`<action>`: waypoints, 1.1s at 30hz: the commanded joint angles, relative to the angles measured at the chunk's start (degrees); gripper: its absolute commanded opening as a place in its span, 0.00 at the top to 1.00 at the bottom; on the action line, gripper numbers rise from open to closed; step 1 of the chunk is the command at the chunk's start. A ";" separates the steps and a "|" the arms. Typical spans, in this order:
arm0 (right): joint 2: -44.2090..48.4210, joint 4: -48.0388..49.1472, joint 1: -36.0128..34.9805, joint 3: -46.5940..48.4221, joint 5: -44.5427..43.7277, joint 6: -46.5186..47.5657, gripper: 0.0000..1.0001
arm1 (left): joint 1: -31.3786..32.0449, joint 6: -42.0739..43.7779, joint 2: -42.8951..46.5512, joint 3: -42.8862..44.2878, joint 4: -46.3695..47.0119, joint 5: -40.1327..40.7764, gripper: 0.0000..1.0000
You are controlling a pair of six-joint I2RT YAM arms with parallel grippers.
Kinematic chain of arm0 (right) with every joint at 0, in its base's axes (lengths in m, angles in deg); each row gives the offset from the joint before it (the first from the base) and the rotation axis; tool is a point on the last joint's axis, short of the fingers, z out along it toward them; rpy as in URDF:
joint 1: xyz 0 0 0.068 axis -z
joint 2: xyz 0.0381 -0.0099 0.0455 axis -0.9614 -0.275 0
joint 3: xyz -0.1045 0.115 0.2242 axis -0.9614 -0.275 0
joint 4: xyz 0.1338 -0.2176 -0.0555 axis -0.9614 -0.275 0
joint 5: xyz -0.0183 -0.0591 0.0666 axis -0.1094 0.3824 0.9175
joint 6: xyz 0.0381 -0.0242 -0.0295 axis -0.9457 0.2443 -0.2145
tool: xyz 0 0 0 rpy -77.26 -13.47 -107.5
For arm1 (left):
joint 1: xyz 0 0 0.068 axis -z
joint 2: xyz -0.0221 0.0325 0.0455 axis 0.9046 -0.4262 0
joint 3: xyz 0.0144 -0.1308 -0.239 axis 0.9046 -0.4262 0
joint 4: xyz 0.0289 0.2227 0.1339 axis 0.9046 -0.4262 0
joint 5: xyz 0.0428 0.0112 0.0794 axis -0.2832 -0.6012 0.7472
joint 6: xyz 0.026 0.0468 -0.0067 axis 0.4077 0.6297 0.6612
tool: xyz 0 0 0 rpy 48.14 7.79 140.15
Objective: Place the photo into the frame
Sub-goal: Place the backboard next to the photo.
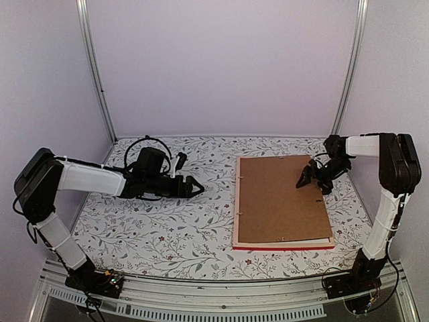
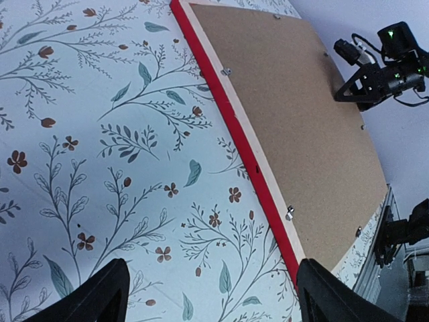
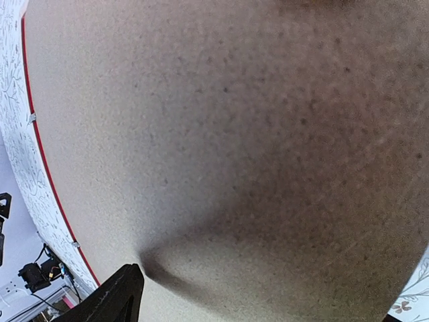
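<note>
Since the frame (image 1: 281, 245) lies face down on the right half of the desk (image 1: 167, 228), only its pale back edge and a strip of red along the near side show. The brown backing board (image 1: 278, 198) lies askew on it, not fully seated. The photo is not visible in any view, so I cannot tell whether it lies under the board. The frame's long axis runs away from the arm bases, slightly skewed.

The right end effector (image 1: 310, 178) is directly over the board's far right part and very low; contact cannot be told. Its jaws are parted with nothing between them: released. Board surface fills its wrist view.

The left end effector (image 1: 196, 188) hovers over the patterned desk, well apart from the frame, which lies to its right. Its jaws are wide and empty, tips pointing toward the frame's left edge. Small metal tabs (image 2: 289, 212) dot that edge.

Judgement: the right arm is plainly the nearer for anything at the board. The left would need a sideways reach across the desk to get to the tabbed edge.
</note>
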 commanded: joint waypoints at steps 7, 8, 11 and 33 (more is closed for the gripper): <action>2.49 -3.01 -0.48 3.56 -4.43 -0.96 0.16 | 0.68 0.23 -0.75 0.20 -0.05 0.36 0.11; 2.65 -3.09 -0.48 3.64 -4.61 -0.96 0.16 | 0.66 0.19 -0.72 0.20 -0.05 0.36 0.11; 2.70 -3.20 -0.54 3.67 -4.94 -1.03 0.16 | 0.66 0.23 -0.70 0.20 -0.05 0.41 0.11; 2.70 -4.72 -1.54 5.21 -10.62 -1.62 0.15 | 0.67 0.36 -0.46 0.37 -0.67 0.69 0.11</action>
